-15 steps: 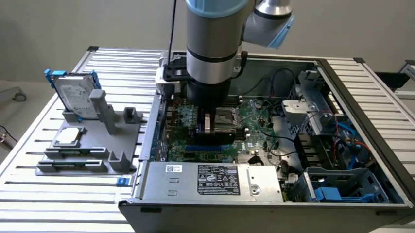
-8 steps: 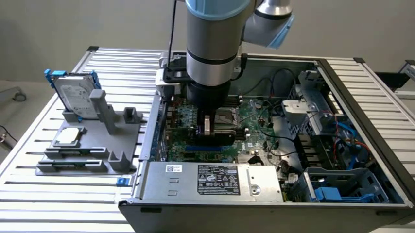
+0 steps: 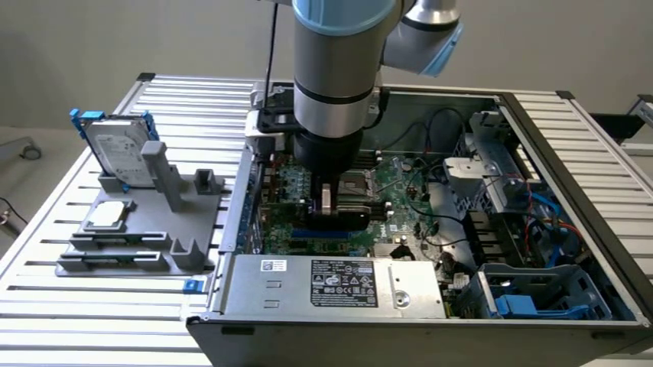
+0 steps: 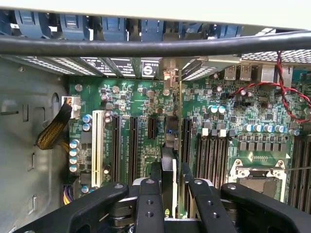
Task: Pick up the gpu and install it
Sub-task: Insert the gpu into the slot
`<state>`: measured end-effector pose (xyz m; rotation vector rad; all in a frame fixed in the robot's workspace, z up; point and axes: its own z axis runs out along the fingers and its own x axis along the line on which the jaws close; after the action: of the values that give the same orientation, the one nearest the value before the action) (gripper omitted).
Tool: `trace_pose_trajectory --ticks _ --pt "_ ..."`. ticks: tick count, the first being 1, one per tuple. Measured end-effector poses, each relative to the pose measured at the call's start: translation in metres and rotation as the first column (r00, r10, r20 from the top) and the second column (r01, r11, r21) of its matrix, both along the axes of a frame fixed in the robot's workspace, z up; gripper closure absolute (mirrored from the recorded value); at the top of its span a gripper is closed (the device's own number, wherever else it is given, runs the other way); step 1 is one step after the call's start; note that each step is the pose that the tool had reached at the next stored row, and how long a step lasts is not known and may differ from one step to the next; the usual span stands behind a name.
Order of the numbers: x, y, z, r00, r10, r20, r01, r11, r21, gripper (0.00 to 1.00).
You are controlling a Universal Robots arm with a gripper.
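Arm [image 3: 332, 76] is down inside the open PC case [image 3: 408, 344], jaws clamped on the gpu [image 4: 171, 167], which stands edge-on right over the expansion slots [image 4: 132, 141] on the motherboard [image 4: 228, 107], can't tell if it's seated. Hard drive [image 3: 115, 149] sits in the rack [image 3: 153, 222] on the tabletop [image 3: 61, 313]

The arm [image 3: 332, 69] is a thick silver-grey cylinder ringed by a black band, with pale blue caps [image 3: 436, 52] on its joints and a thin black cable [image 3: 271, 46] alongside it. Its lower wrist section is black. The gripper [image 4: 169, 194] is matte black, built of angular linkage bars, with round screws and pivot holes along its fingers [image 4: 148, 204].
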<state>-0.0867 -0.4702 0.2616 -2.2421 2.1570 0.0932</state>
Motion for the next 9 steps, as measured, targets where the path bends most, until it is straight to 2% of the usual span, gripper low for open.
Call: trace_pose_trajectory --ticks 9 --pt "0.0013 0.0000 0.0001 0.9999 -0.015 -0.0045 0.015 0.9999 0.0000 0.74"
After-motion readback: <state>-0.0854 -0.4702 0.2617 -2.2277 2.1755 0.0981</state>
